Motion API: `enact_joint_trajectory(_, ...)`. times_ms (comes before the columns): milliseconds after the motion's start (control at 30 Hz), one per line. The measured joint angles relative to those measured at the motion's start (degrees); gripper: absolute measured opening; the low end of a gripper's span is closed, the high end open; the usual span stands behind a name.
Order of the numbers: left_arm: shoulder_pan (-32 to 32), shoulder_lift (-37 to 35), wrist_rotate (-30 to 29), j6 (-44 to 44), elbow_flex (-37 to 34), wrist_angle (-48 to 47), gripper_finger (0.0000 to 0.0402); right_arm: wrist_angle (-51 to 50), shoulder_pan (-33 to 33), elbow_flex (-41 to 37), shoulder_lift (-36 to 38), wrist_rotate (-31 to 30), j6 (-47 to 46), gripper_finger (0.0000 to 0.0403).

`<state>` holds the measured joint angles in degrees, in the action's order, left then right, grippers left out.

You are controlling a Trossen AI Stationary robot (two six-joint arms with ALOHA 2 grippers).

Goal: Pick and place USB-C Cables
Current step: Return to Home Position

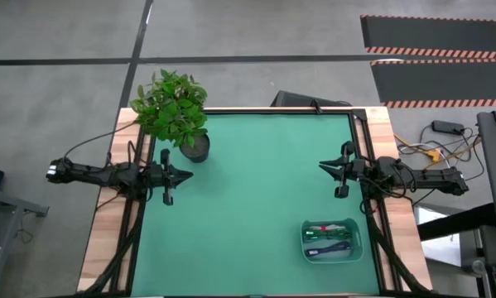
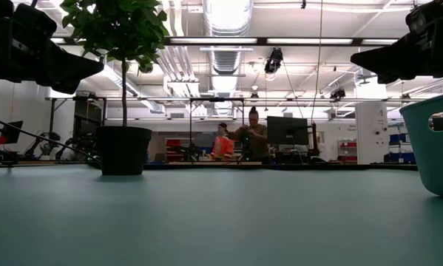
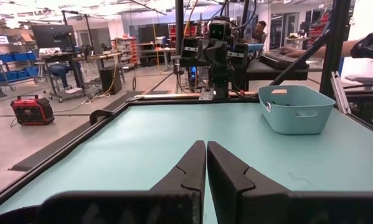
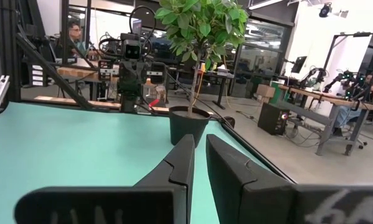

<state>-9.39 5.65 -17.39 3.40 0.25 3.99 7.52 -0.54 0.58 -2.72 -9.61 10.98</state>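
The USB-C cables [image 1: 329,238] lie together inside a light teal basket [image 1: 357,245] near the table's right near corner. A white-and-red one, a green one and bluish ones show there. In the left wrist view the basket's wall [image 3: 296,113] hides them. My left gripper [image 1: 190,175] hovers shut over the table's left side, beside the plant pot, its fingers [image 3: 192,163] pointing across the table. My right gripper [image 1: 321,166] hovers shut over the right side, on the far side of the basket, facing the left arm [image 4: 198,139]. Neither touches anything.
A potted green plant [image 1: 174,108] stands in a dark pot [image 1: 195,147] at the table's far left, close to my left gripper. In the low view the basket wall [image 2: 435,140] rises at the right. The green mat [image 1: 248,207] lies bare between the arms. People stand in the room beyond the table.
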Motion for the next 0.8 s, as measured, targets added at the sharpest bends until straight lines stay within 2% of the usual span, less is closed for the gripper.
enact_joint_trajectory(800,0.01,0.7,0.01,0.0,0.0,0.0,0.0001,0.0,0.01,0.0,0.01,-0.01,0.01,0.0034)
